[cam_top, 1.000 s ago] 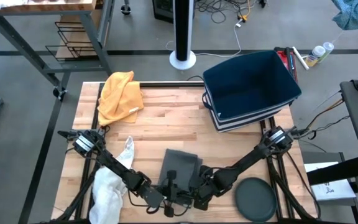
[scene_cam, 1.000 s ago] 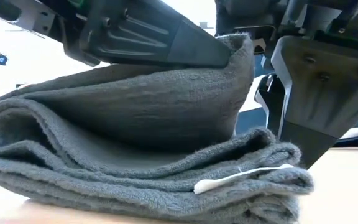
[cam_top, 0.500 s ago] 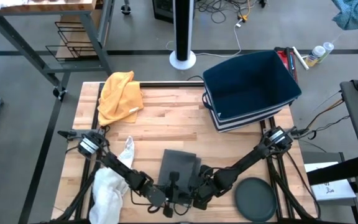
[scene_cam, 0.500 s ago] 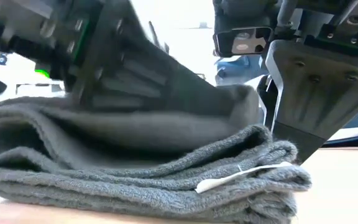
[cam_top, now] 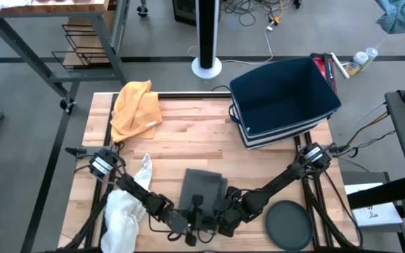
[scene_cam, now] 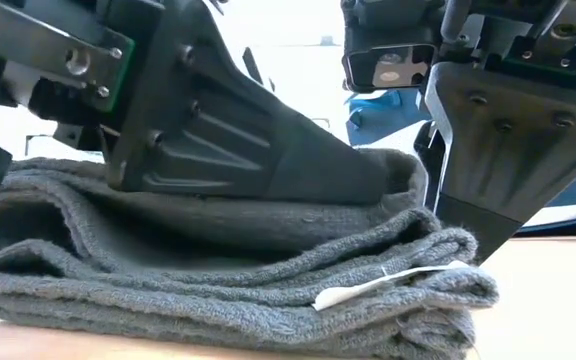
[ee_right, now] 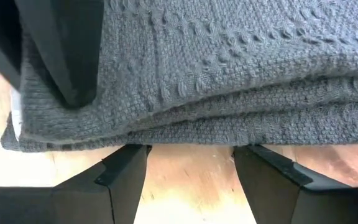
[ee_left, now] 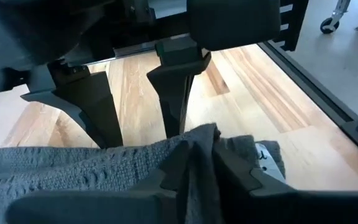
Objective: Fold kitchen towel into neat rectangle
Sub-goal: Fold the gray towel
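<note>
Your left gripper (ee_left: 194, 163) is releasing a fold of the grey knitted kitchen towel (cam_top: 202, 186) at the wooden worktop's (cam_top: 188, 133) near edge; your right gripper's (ee_right: 188, 163) fingers stand spread beside it.

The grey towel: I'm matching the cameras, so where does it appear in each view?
High view: grey towel, bottom centre of the table.
Low view: fills the lower frame.
Left wrist view: across the bottom.
Right wrist view: upper half.
Shared landmark: its white tag.
</note>
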Tool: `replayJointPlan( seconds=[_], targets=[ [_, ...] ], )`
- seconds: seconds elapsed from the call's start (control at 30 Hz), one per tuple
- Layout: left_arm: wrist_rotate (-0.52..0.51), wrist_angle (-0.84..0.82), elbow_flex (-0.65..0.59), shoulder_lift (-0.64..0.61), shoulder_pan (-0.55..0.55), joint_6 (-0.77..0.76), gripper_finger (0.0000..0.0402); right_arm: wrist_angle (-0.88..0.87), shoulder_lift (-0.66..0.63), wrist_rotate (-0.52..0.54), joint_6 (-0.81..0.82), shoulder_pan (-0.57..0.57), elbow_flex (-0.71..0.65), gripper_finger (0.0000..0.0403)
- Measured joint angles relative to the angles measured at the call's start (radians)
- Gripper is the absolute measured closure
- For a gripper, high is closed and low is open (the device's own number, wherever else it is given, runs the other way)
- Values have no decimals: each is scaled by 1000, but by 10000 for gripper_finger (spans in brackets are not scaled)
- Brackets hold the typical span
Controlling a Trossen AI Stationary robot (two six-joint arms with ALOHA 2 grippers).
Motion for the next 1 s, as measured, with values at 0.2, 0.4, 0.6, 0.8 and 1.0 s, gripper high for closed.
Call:
replayJointPlan(
  seconds=[0.2, 0.4, 0.6, 0.8, 1.0],
  targets=[
    [36, -1, 0, 0, -9, -37, 281, 0, 0, 0, 0, 0, 0, 168],
    [42, 3, 0, 4, -10, -59, 238, 0, -1, 0, 0, 0, 0, 166],
    [31, 6, 0, 36, -4, -77, 220, 0, -1, 0, 0, 0, 0, 174],
    [-56, 12, 0, 52, -3, -112, 232, 1, -1, 2, 0, 0, -1, 168],
    [-72, 24, 0, 52, 0, -115, 251, 2, -1, 2, 10, 0, -1, 171]
  ],
)
